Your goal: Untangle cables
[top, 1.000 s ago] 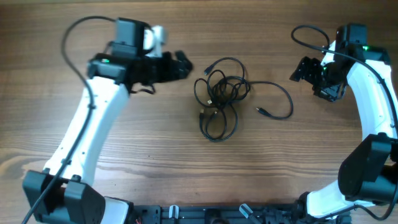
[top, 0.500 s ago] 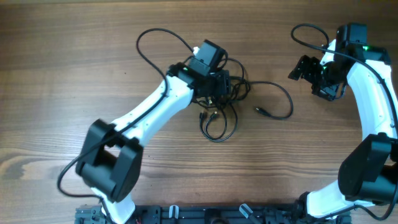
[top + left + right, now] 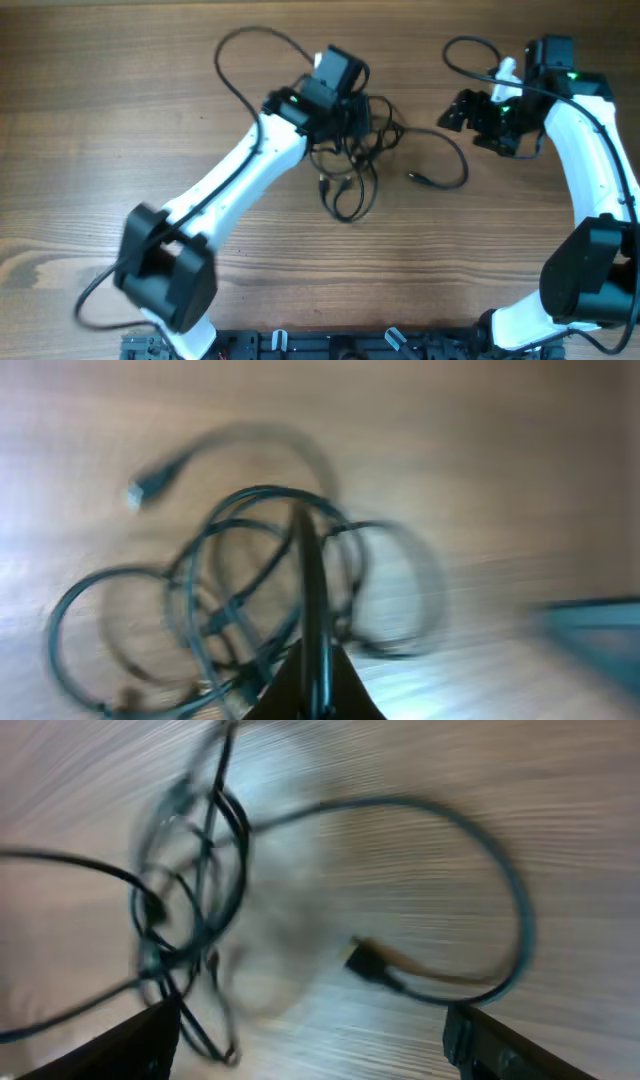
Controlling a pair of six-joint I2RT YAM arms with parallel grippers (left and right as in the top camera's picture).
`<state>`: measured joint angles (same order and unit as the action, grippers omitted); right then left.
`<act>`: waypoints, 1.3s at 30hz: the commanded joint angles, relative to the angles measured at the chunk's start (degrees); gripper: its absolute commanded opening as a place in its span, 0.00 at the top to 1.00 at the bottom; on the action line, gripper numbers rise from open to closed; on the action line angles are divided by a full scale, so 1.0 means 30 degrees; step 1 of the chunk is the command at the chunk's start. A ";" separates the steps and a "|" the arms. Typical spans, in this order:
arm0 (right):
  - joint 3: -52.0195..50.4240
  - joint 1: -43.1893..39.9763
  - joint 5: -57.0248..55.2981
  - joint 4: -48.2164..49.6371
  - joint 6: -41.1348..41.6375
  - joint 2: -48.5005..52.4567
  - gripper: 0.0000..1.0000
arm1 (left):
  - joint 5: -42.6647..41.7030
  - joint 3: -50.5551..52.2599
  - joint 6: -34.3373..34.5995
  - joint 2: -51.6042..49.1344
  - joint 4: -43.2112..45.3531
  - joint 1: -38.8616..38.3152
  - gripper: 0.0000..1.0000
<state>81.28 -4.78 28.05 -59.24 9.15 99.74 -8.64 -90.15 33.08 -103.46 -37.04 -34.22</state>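
Black on wood, risking a tighter knot in the cables (image 3: 350, 172) if dragged whole by the closed left gripper (image 3: 357, 122) above them, right gripper (image 3: 458, 112) spread wide beside.

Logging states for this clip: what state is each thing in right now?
cables: tangled in one heap being lifted off the table, one plug end lying loose to the side.
left gripper: jaws shut, raised, lifting the heap.
right gripper: jaws open, holding nothing.
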 commanded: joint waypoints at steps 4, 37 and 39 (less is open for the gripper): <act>0.0408 0.1552 0.5646 0.0984 -0.1450 -0.0197 0.15 | -0.2805 -0.1851 -0.0430 0.3898 -0.0277 0.0124 0.96; 0.0248 0.5719 0.1100 0.5319 0.2186 0.1071 0.23 | -0.0823 -0.1851 -0.0437 0.3978 -0.3351 0.0750 0.96; 0.0248 0.5719 0.1137 0.5319 0.2528 0.1632 0.28 | -0.0831 -0.1851 -0.0437 0.4102 -0.3279 0.0750 0.96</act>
<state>81.28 12.29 32.88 -43.51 13.85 100.73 -10.41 -95.53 32.64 -91.72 -47.88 -32.23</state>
